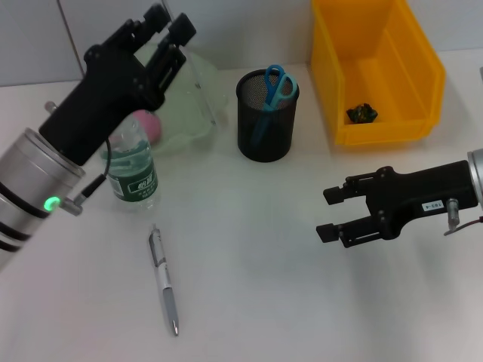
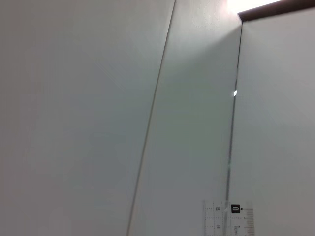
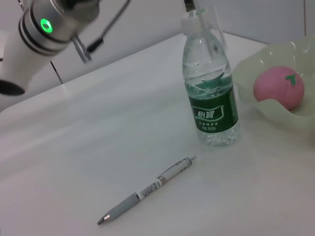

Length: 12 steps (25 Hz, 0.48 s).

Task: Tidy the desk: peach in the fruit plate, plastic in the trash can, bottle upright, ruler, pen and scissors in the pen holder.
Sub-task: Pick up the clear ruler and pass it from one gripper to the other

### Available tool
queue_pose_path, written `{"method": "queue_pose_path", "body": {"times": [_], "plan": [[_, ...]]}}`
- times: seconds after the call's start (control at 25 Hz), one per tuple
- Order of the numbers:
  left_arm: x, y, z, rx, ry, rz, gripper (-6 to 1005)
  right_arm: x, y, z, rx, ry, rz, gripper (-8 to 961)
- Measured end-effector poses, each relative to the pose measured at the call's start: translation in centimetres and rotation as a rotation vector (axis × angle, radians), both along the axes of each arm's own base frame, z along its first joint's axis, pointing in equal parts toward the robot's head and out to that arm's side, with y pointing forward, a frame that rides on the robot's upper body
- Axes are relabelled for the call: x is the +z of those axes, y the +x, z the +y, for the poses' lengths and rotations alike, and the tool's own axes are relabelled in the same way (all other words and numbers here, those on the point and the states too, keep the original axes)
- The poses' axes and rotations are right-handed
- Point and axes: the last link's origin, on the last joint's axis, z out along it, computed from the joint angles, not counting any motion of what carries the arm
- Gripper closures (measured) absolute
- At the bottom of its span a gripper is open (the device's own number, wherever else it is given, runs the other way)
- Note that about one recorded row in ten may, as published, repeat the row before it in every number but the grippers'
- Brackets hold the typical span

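Silver-grey and slim, the pen (image 1: 164,280) lies flat on the white desk (image 1: 256,302) in the lower left of the head view, its long axis running roughly top to bottom of the frame, tip toward the lower edge. It is not yet put away, and it lies well apart from both arms; the right gripper (image 1: 332,215), at the right middle, hovers with its fingers spread and nothing between them, pointing toward the frame's left, and open desk lies between it and the pen. Just above the pen stands the bottle (image 1: 133,173), upright, cap on. Farther up, the left gripper (image 1: 167,26) is raised at the upper left above the fruit plate (image 1: 198,113), which holds the peach (image 1: 151,124); it appears to hold the clear ruler (image 2: 229,219) upright, seen in the left wrist view. The pen holder (image 1: 266,121) at upper centre already contains the scissors (image 1: 273,87). At the upper right, the trash can (image 1: 392,128) holds a dark crumpled scrap (image 1: 361,113).
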Motion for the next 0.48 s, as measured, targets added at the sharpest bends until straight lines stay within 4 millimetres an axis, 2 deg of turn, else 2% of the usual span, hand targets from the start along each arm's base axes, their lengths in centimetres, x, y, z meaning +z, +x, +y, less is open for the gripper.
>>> {"method": "queue_pose_path", "body": {"times": [0.08, 0.48], "plan": [[-1.4, 0.0, -0.4, 0.020, 0.037, 0.055, 611, 0.0, -0.2, 0.2, 0.002, 0.013, 0.008, 193], [-4.5, 0.1, -1.9, 0.113, 0.127, 0.206, 611, 0.1, -0.5, 0.3, 0.015, 0.097, 0.084, 192]]}}
